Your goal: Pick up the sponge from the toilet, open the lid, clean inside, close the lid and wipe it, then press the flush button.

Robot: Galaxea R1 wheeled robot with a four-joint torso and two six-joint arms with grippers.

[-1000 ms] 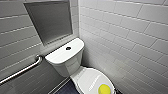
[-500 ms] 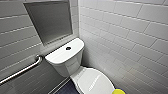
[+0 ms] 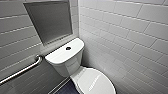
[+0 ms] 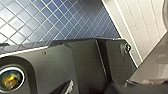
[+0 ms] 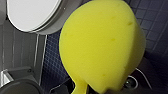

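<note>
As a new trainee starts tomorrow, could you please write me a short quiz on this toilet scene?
1. True or false: the lid of the toilet is raised.
2. What colour is the sponge seen in the right wrist view? A) yellow B) pink C) green
3. Fill in: the dark flush button sits in the top of the white ____.
Key: 1 false, the lid is down; 2 A; 3 tank.

One toilet (image 3: pixel 65 58), one flush button (image 3: pixel 68 48), one sponge (image 5: pixel 102 45), one grab rail (image 3: pixel 22 70).
</note>
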